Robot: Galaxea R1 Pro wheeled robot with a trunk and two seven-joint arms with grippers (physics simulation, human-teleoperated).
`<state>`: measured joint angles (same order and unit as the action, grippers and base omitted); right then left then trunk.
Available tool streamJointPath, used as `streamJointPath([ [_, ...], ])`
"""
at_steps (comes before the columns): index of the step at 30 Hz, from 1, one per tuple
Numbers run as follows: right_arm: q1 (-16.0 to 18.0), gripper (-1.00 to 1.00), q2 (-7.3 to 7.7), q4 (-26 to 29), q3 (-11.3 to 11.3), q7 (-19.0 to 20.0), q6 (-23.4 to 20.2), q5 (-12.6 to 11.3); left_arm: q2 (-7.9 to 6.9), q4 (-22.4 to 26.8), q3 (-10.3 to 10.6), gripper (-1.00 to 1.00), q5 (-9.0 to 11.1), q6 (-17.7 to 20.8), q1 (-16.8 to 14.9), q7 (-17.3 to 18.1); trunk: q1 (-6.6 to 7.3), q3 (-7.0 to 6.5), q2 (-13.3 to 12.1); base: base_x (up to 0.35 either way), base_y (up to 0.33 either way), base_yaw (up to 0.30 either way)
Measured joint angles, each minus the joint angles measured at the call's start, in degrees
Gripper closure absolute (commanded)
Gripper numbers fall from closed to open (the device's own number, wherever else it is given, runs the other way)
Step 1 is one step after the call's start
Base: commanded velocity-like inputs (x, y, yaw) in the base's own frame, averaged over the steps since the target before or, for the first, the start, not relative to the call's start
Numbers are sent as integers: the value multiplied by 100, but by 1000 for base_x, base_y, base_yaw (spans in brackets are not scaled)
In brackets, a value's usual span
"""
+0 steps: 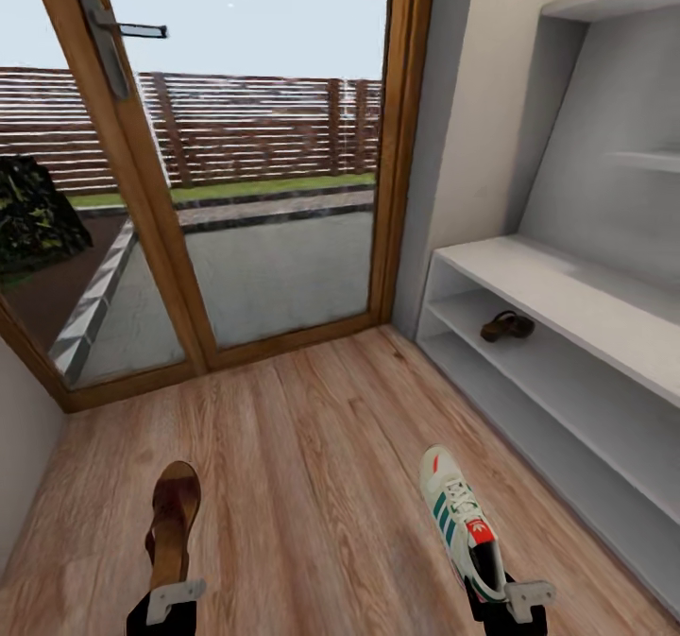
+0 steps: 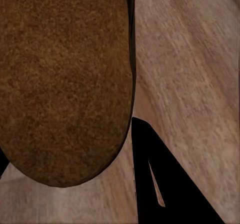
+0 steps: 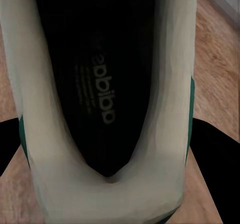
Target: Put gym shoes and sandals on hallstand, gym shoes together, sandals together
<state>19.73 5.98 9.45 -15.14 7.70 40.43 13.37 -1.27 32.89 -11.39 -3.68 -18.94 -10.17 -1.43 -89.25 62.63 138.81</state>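
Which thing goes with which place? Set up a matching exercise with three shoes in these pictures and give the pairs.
Things:
1. sandal with the brown sole
2. white sneaker
3. second sandal

Places:
A. on the middle shelf of the grey shoe rack
B. held at the left gripper
C. held at the right gripper

Pairs: 1-B, 2-C, 3-A

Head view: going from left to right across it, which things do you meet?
Door handle → sandal held at the left gripper → gym shoe held at the right gripper → second sandal on the hallstand shelf.
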Motion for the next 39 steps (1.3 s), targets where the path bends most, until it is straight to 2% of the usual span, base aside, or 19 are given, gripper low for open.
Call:
streamJointPath([
  [24,-1,100,0,0,-1,-1,1,1,3,-2,8,100,-3,-6,0,1,-2,0,0,12,9,-265],
  [39,0,100,0,0,-1,1,-1,-1,3,2,6,100,-2,2,0,-3,0,0,0,142,254,-265],
])
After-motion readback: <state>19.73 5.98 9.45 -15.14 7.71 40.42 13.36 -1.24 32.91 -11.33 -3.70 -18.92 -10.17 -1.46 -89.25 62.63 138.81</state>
